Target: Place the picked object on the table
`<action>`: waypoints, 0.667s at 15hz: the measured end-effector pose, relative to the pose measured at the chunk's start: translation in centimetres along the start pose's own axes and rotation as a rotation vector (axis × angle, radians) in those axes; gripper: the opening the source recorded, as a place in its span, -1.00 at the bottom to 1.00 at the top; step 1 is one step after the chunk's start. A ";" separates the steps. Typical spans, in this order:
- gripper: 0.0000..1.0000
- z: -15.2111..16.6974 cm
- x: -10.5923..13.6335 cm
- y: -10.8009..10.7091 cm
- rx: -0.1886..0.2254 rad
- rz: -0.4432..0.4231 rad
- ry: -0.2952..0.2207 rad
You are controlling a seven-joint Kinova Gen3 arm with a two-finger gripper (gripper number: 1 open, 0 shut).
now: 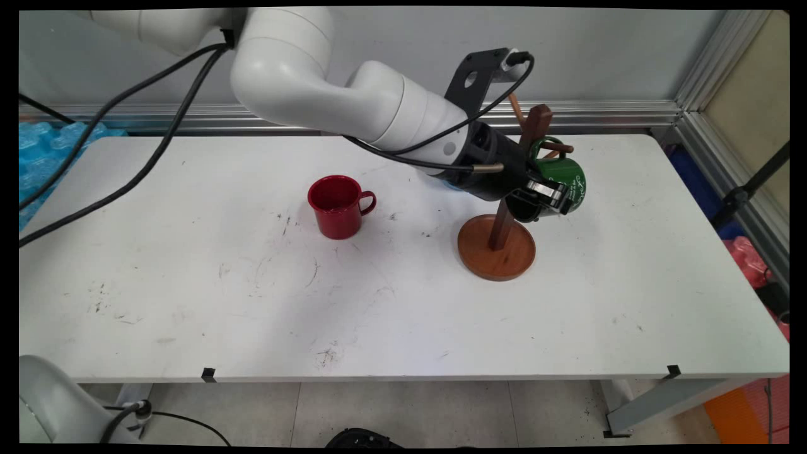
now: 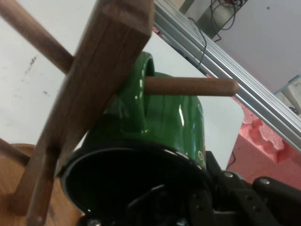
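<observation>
White table (image 1: 189, 302) below a grey wall, the arm reaching across to a wooden mug stand (image 1: 498, 243).

Clamped on the rim of a green mug (image 1: 567, 176), the gripper (image 1: 547, 194) has one finger inside the mouth and one outside, and it holds the mug tipped on its side right against the stand's upright post. From the hand view the green mug (image 2: 183, 122) shows its dark inside, with a gripper finger to be seen in it, and its handle looped over a wooden peg (image 2: 193, 86) that juts from the post; the main view shows that less clearly. Only the main view takes in the red mug (image 1: 337, 205), upright and well apart from the gripper, back along the arm's side; both views show the stand's round base just beneath the gripper.
</observation>
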 end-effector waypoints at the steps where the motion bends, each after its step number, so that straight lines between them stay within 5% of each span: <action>1: -1.00 -0.1 0.0 0.0 -0.001 0.002 0.001; 10: -1.00 -2.7 0.1 1.2 -0.036 0.042 0.017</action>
